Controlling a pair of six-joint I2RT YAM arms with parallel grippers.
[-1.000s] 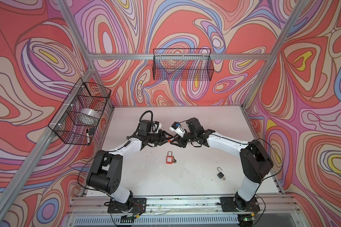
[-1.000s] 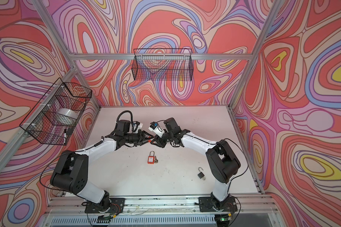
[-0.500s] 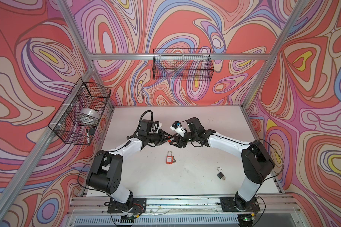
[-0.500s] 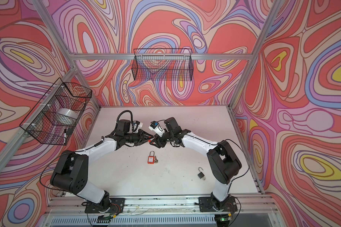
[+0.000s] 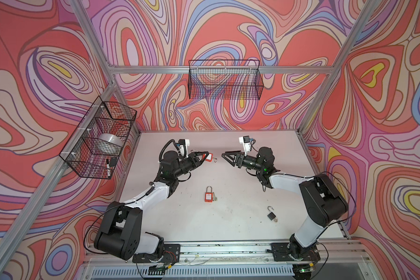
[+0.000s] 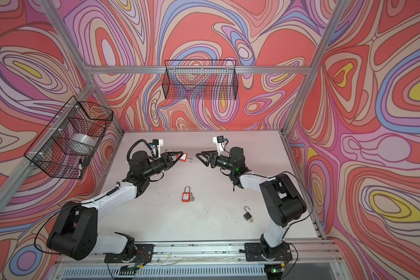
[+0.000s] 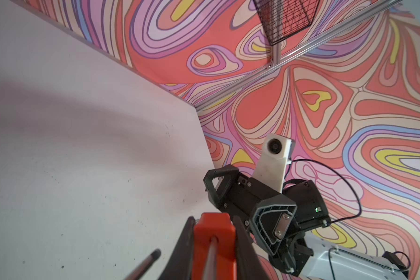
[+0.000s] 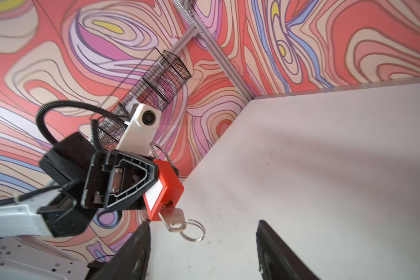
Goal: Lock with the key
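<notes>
the left end effector (image 5: 206,155) is pinching a red padlock (image 8: 164,189) by its flat sides. it holds it above the back of the worktop (image 5: 240,189), keyhole end turned toward the other arm. that leaves the key (image 8: 174,219), seated in the lock with its split ring (image 8: 192,230) dangling, free to be reached. the right end effector (image 8: 204,254) faces it with jaws spread, near the key but touching nothing, likely lined up to grip and turn it. the body looks like smooth moulded plastic, blocky, with a white label and a thin steel shackle; whether the shackle is seated i cannot tell. the key is flat, pale metal. a second red padlock (image 5: 208,196) and a black padlock (image 5: 271,215), its shackle swung open, lie nearer the arm bases.
</notes>
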